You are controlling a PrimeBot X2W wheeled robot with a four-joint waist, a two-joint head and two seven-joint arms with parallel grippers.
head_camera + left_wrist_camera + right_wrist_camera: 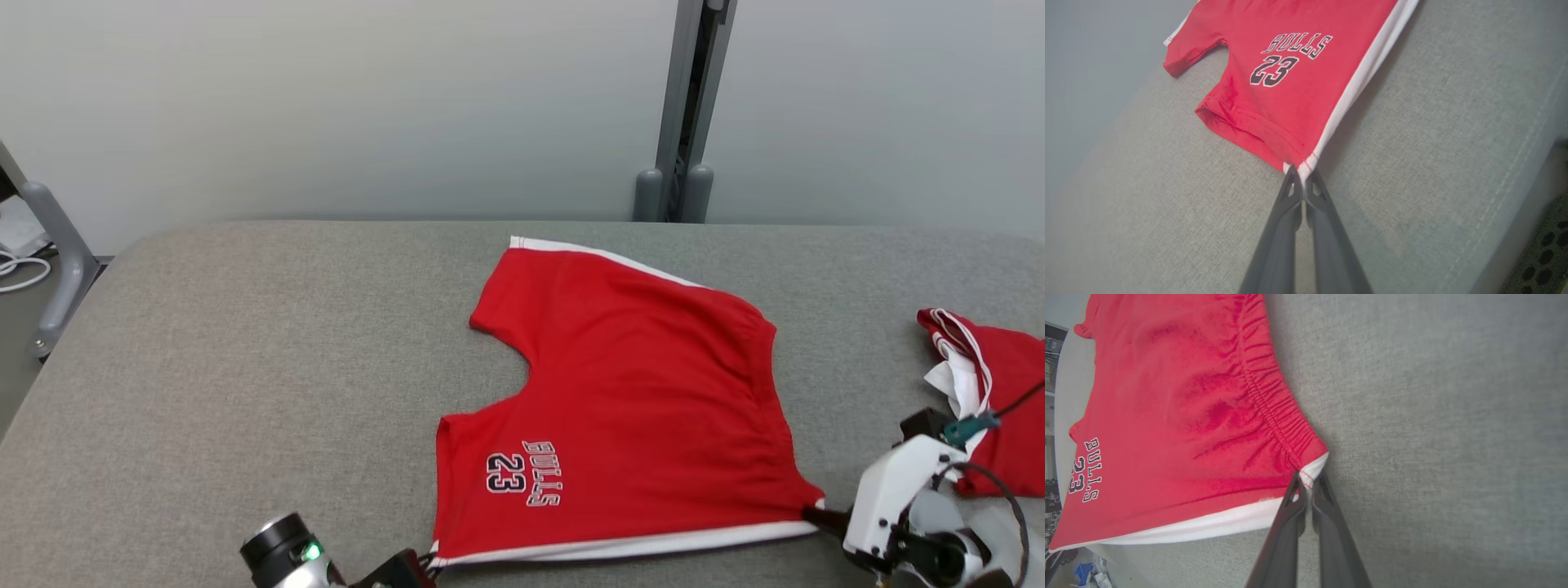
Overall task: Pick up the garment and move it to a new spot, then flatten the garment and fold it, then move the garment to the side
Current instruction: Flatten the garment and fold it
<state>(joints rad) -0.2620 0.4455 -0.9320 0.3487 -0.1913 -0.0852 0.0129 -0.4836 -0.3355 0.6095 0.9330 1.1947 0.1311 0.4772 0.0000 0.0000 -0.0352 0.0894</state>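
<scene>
The garment (637,400) is a pair of red shorts with white side stripes and "BULLS 23" printed on one leg, spread flat on the grey table (245,367). My left gripper (424,562) is shut on the near leg's hem corner at the white stripe; the left wrist view shows the garment (1290,81) with that gripper (1302,175) pinching it. My right gripper (812,516) is shut on the waistband corner at the same stripe. The right wrist view shows the garment (1180,416) and this gripper (1306,479) closed on its white corner.
A second red and white garment (992,384) lies crumpled at the table's right edge, just behind my right wrist. A grey post (686,114) stands behind the table. A grey frame leg (57,253) and white cables are at the far left.
</scene>
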